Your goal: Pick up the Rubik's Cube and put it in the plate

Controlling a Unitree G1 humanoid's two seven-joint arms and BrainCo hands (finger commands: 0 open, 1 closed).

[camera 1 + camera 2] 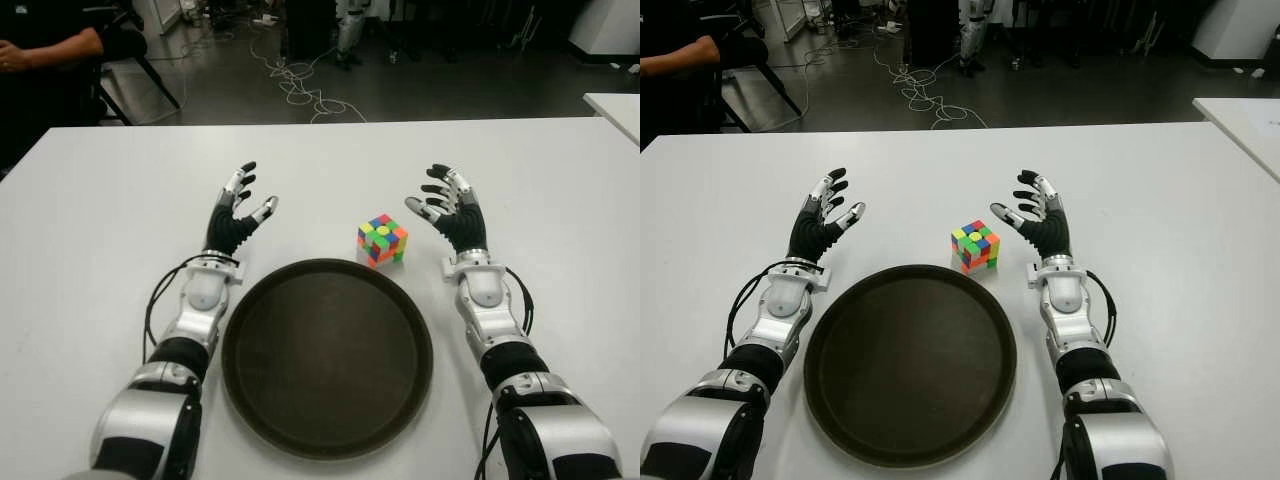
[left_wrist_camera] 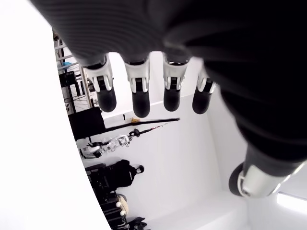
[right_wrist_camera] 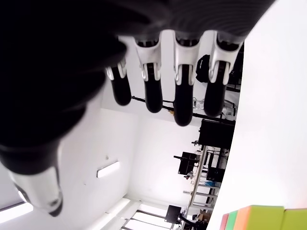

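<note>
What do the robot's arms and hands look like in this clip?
Both arms are silver-grey shells with black joint bands. The left robot hand and right robot hand have black ribbed palms, silver finger segments and black fingertips. A black cable loops beside each forearm.

We are looking at a lab: cables (image 1: 300,85) trailing over dark floor (image 1: 430,90) behind a white bench (image 1: 100,220).

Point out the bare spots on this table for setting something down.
The table is bare outside the left hand, beyond the right hand, and behind both. The plate is empty. Tight only around the Rubik's Cube, between plate rim and right hand.
</note>
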